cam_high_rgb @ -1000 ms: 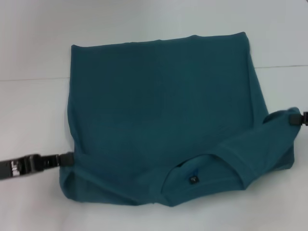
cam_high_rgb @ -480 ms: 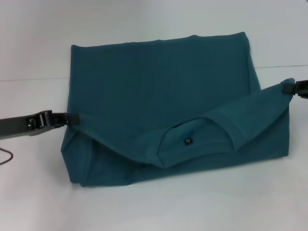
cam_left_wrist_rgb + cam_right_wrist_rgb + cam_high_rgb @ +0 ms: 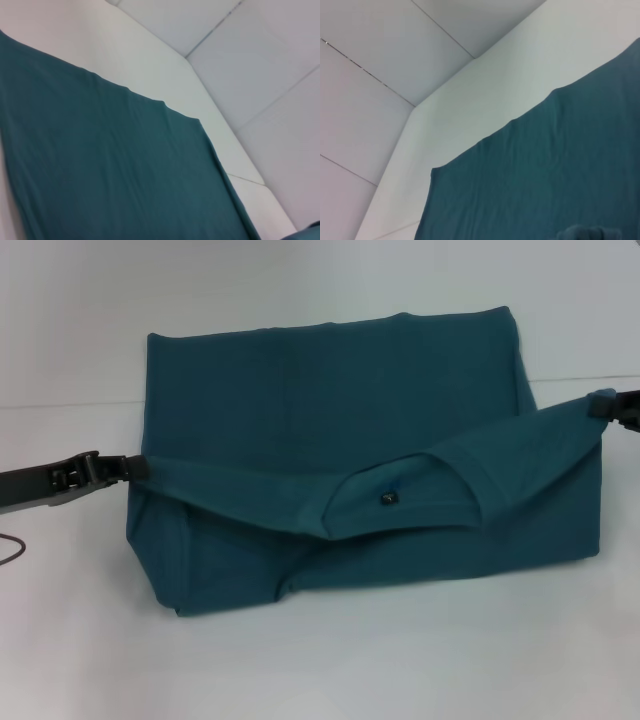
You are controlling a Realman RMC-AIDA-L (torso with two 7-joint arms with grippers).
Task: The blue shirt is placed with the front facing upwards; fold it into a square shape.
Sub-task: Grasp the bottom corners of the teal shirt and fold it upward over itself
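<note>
Only the head view shows the whole blue shirt point(image 3: 350, 440) on the white table point(image 3: 80, 660): the left gripper point(image 3: 135, 468) clenches the shirt's left edge and the right gripper point(image 3: 603, 405) clenches its right edge, holding the collar end raised as a sagging band, with the round neck point(image 3: 400, 495) and its small dark tag point(image 3: 386, 499) turned toward the camera and the far part lying flat. The wrist views show neither pair of fingers, only the flat teal cloth point(image 3: 110, 170) point(image 3: 545, 180) running to the shirt's far edge. Past that edge they show what the head view does not: the table's far edge point(image 3: 220, 140) and pale wall panels point(image 3: 380, 55) split by thin seams.
</note>
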